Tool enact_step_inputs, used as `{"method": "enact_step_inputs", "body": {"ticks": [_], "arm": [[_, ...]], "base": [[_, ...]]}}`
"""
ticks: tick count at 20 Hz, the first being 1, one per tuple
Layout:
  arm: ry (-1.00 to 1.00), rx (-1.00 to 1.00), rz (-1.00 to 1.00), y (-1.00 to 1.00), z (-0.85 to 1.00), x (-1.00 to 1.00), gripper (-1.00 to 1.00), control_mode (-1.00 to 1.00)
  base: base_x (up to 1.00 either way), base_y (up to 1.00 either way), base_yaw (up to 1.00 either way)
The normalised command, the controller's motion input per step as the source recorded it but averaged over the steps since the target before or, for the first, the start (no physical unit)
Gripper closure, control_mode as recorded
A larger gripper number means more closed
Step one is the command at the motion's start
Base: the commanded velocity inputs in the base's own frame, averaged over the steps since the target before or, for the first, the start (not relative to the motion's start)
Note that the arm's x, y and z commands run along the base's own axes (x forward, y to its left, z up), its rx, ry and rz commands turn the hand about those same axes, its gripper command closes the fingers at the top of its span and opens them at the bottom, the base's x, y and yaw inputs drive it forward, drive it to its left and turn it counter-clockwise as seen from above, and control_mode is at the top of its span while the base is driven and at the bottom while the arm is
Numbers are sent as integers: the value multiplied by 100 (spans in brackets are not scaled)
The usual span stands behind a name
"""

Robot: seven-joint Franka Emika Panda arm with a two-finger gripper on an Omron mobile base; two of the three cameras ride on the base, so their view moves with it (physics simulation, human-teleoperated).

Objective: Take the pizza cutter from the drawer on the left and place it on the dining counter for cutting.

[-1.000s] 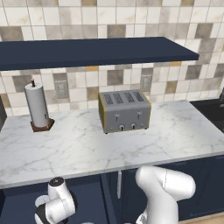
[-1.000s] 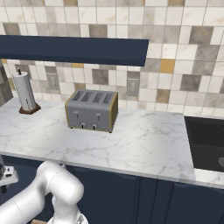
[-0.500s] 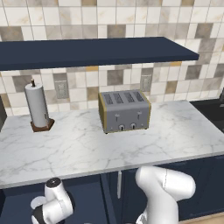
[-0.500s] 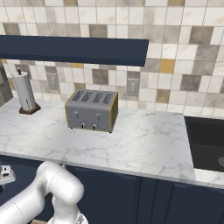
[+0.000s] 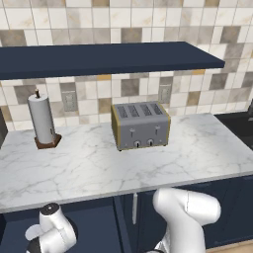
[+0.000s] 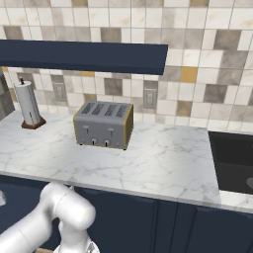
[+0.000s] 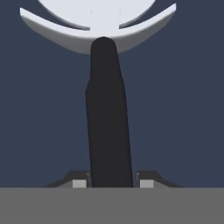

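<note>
Gripper: fingertips pressed to both sides of the black handle, part-closed around it. Cutter: held, wheel at far end, navy drawer floor behind. Stage, as judged: grasp made; lift-out, carry and placing on dining counter remain. Nearby worktop: toaster, towel roll.

The tool clamps its two dark fingertips against either side of the black handle of the pale silver-white round-wheeled pizza cutter, above a navy-blue surface
</note>
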Motion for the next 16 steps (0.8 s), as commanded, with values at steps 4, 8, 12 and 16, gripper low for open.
{"method": "enact_step_inputs", "body": {"ticks": [4,8,12,16], "arm": [[-11,0,0,-7,55,-36,100,-100],[-12,0,0,-9,63,-36,100,-100],[-4,0,0,-18,60,-32,100,-100],[0,1,0,-28,64,-24,100,-100]], "base": [[0,0,0],[0,0,0],[0,0,0],[0,0,0]]}}
